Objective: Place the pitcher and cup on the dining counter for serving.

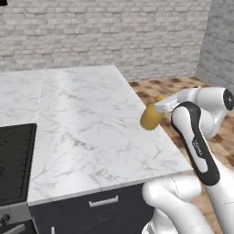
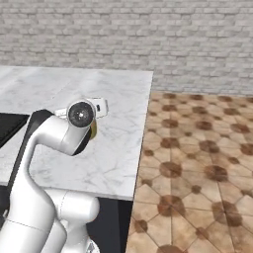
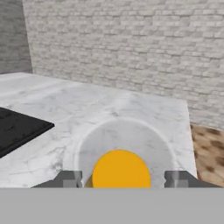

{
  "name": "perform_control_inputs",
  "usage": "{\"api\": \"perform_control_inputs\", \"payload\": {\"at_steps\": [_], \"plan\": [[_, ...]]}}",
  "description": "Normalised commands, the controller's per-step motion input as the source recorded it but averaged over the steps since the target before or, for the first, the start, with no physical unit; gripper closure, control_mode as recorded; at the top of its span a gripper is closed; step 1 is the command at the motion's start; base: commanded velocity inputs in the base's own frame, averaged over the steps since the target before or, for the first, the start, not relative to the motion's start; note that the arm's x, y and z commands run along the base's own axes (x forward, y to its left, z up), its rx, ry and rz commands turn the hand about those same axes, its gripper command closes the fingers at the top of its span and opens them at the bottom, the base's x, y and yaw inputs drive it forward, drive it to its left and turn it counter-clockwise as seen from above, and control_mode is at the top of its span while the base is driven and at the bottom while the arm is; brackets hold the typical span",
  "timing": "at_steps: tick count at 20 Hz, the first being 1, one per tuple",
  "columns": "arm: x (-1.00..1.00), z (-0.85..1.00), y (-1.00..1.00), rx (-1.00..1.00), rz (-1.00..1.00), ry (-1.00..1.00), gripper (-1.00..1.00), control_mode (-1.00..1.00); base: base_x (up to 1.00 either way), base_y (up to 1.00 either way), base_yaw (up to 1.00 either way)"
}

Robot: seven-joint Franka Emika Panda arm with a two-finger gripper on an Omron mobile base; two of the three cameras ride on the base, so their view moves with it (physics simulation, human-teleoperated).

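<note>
1. While the pitcher (image 1: 151, 118) hangs clamped in the gripper (image 3: 120, 178) above the dining counter's (image 1: 91, 132) right edge, a loose grip drops it.
2. Released this near the edge, it tips to the floor (image 2: 197, 163).
3. Lowered too fast, it knocks the marble.
4. The cooktop (image 1: 16, 160) sits well apart, no risk.

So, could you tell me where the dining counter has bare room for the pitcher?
The dining counter is bare marble from the cooktop across to its floor-side edge and back toward the brick wall. The pitcher hangs at that edge in the gripper; nowhere looks crowded.
</note>
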Motion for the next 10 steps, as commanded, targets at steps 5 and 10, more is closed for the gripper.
{"api": "perform_control_inputs", "payload": {"at_steps": [5, 10], "plan": [[0.52, -0.07, 0.00, -0.02, 0.00, 0.01, 1.00, -1.00, 0.32, 0.00, 0.00], [0.98, -0.27, 0.11, -0.03, 0.12, 0.12, 1.00, -1.00, 0.00, 0.00, 0.00]]}}
